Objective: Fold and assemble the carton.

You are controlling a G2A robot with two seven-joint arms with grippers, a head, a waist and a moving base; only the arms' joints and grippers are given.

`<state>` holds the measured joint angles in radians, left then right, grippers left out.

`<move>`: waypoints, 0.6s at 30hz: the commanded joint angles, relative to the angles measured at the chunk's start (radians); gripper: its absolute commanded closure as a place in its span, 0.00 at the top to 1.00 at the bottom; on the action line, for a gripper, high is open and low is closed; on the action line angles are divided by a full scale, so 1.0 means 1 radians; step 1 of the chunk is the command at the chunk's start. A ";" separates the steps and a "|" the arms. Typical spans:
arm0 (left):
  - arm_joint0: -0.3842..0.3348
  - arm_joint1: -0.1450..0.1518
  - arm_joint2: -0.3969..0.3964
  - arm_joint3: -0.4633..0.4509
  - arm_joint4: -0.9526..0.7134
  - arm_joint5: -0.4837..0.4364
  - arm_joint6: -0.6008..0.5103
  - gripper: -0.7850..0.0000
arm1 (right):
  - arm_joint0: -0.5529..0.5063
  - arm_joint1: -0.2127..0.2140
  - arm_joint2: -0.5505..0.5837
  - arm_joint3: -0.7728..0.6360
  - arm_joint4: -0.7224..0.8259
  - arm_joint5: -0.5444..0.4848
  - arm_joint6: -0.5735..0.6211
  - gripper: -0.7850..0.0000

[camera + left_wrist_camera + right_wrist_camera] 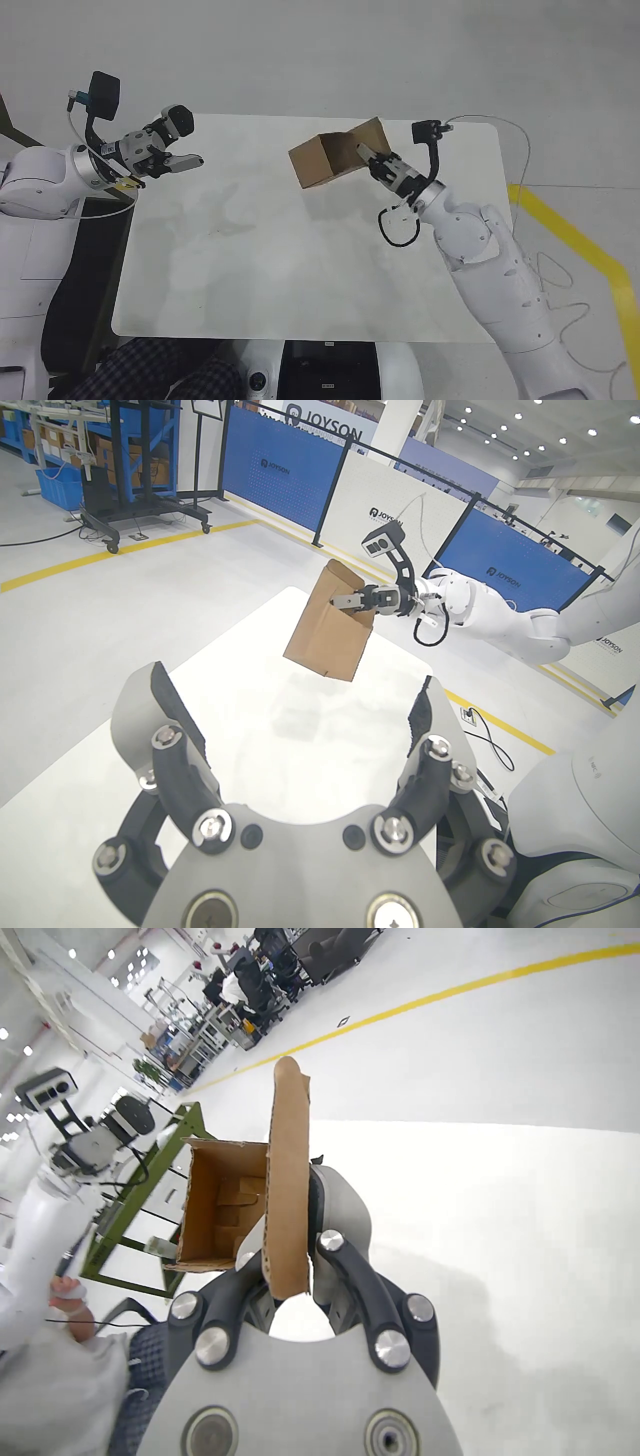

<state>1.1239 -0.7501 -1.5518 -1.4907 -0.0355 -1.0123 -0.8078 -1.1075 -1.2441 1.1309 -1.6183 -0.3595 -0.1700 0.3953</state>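
The right gripper [290, 1228] is seen clamped on one wall of the carton [225, 1208], with one finger [250, 1240] inside and the other outside. The open mouth is turned toward the camera and folded bottom flaps are seen within. The white table [475, 1228] lies behind. The left arm [45, 1208] is seen farther off.
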 commanded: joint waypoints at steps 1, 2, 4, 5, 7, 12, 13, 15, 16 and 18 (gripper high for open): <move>0.000 0.000 0.000 0.000 0.000 0.000 0.000 1.00 | 0.012 -0.004 0.002 0.013 0.064 0.021 0.011 0.00; 0.000 0.000 0.000 0.000 0.000 0.000 0.000 1.00 | 0.015 -0.005 0.004 0.015 0.084 0.033 0.008 0.00; 0.000 0.000 0.000 0.000 0.000 0.000 0.000 1.00 | 0.015 -0.008 0.005 0.011 0.111 0.059 0.001 0.00; 0.000 0.000 0.000 0.000 0.000 0.000 0.000 1.00 | 0.012 -0.010 0.004 0.002 0.117 0.072 -0.004 0.00; 0.000 0.000 0.000 0.000 0.000 0.000 0.000 1.00 | 0.009 -0.010 0.003 -0.003 0.122 0.081 -0.009 0.00; 0.000 0.000 0.000 0.000 0.000 0.000 0.000 1.00 | 0.009 -0.010 0.003 -0.003 0.122 0.081 -0.009 0.00; 0.000 0.000 0.000 0.000 0.000 0.000 0.000 1.00 | 0.009 -0.010 0.003 -0.003 0.122 0.081 -0.009 0.00; 0.000 0.000 0.000 0.000 0.000 0.000 0.000 1.00 | 0.009 -0.010 0.003 -0.003 0.122 0.081 -0.009 0.00; 0.000 0.000 0.000 0.000 0.000 0.000 0.000 1.00 | 0.009 -0.010 0.003 -0.003 0.122 0.081 -0.009 0.00; 0.000 0.000 0.000 0.000 0.000 0.000 0.000 1.00 | 0.009 -0.010 0.003 -0.003 0.122 0.081 -0.009 0.00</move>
<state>1.1239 -0.7501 -1.5518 -1.4907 -0.0355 -1.0123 -0.8078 -1.0985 -1.2545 1.1343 -1.6216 -0.2376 -0.0893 0.3861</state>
